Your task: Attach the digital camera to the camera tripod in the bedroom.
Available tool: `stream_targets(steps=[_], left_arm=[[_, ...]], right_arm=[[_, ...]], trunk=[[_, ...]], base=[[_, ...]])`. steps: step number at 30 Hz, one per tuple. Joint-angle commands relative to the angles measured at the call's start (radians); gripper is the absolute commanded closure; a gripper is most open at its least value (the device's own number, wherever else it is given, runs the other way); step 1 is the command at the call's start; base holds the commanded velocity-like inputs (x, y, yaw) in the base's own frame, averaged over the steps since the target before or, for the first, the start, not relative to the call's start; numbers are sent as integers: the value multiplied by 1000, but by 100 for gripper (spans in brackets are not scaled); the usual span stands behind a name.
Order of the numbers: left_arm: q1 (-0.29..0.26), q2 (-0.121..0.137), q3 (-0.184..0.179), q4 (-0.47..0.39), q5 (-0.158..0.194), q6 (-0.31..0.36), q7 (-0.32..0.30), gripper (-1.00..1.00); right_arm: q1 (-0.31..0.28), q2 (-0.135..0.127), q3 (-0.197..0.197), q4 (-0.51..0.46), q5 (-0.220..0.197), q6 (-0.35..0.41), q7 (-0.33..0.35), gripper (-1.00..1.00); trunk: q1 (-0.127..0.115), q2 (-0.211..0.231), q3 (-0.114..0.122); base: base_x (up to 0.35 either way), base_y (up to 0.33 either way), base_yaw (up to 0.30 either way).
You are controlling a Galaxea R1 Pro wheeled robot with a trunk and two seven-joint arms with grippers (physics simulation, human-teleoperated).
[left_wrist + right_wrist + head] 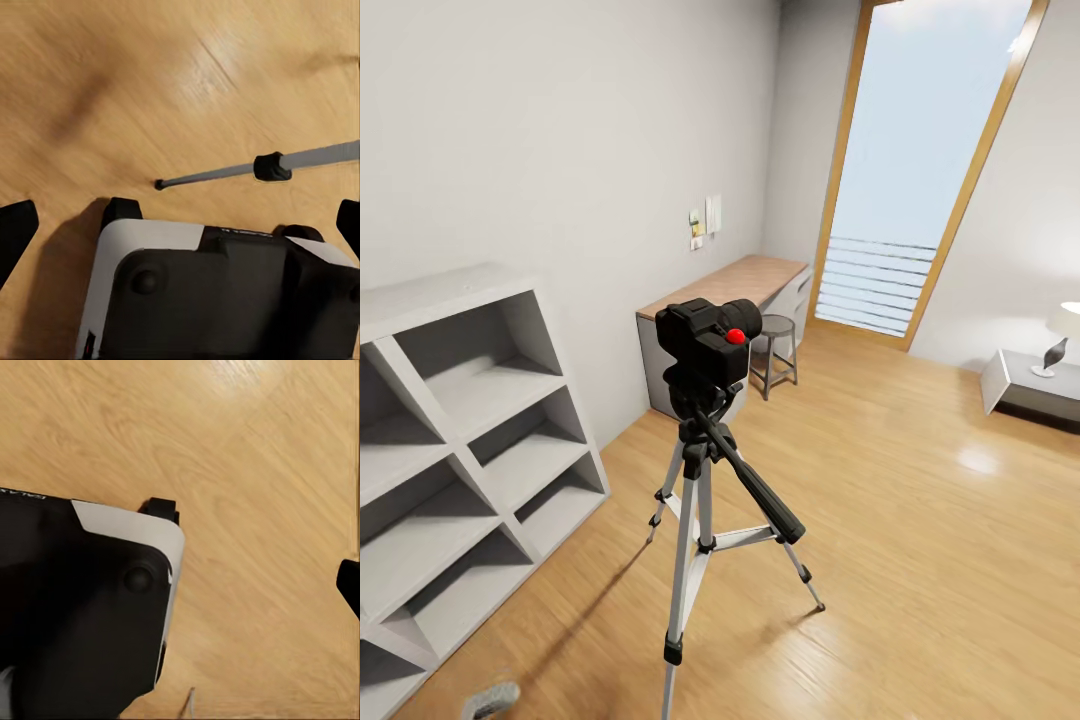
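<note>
presently the camera (708, 338) sits on top of the tripod (698, 500), its body squarely over the black head, lens barrel pointing toward the desk (725, 285) and window (920, 170), red button facing up. from the head view it looks seated on the mount, not tilted or overhanging; whether it is actually locked to the plate cannot be confirmed from this angle. the tripod stands on the plank floor (920, 560) with legs spread, just beside the white shelf (460, 440), pan handle angled down toward the viewer. that stance keeps the load over the centre of the three feet, which is likely why the camera rests level unaided.

no hand is on the camera. the left wrist view looks down past the robot's base onto the floor, with one grey tripod leg (255, 169) crossing near it; dark fingers (15, 232) sit at both edges of that picture, well apart, so the left jaws stand wide and hold nothing. in the right wrist view one dark fingertip (350, 585) shows at an edge over bare floor; the right jaws' spread cannot be told.

judgement: the attachment appears done or nearly so. main risk is the base nudging that near leg.
</note>
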Motion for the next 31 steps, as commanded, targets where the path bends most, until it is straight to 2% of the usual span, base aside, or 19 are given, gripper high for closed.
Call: stream_targets(steps=[1, 5, 12, 17, 20, 25, 31], left_arm=[[7, -17, -2, 8, 12, 10, 37, -100], [39, -60, -2, 30, 15, 12, 159, -100], [83, -84, -2, 42, 17, 13, 244, -100], [109, -92, -4, 44, 13, 13, 270, -100], [141, -105, -4, 44, 11, 13, 280, -100], [214, -145, -5, 44, 9, 14, 286, -100], [288, -213, -5, 44, 8, 14, 289, -100]], right_arm=[[0, -1, -19, 11, 10, 3, -7, -100], [0, -4, -45, 42, 9, -4, -52, -100], [0, -5, -58, 58, 13, -9, -77, -100], [7, -6, -60, 69, 18, -10, -82, -100], [26, -1, -61, 96, 19, -11, -84, -100], [68, 6, -61, 174, 19, -11, -84, -100], [122, 5, -61, 222, 17, -11, -85, -100]], trunk=[[1, -2, -2], [1, -2, -2], [1, -2, -2], [1, -2, -2], [1, -2, -2], [1, -2, -2], [1, -2, -2]], base=[[0, 0, 0], [0, 0, 0], [0, 0, 0], [0, 0, 0], [0, 0, 0], [0, 0, 0], [0, 0, 0]])
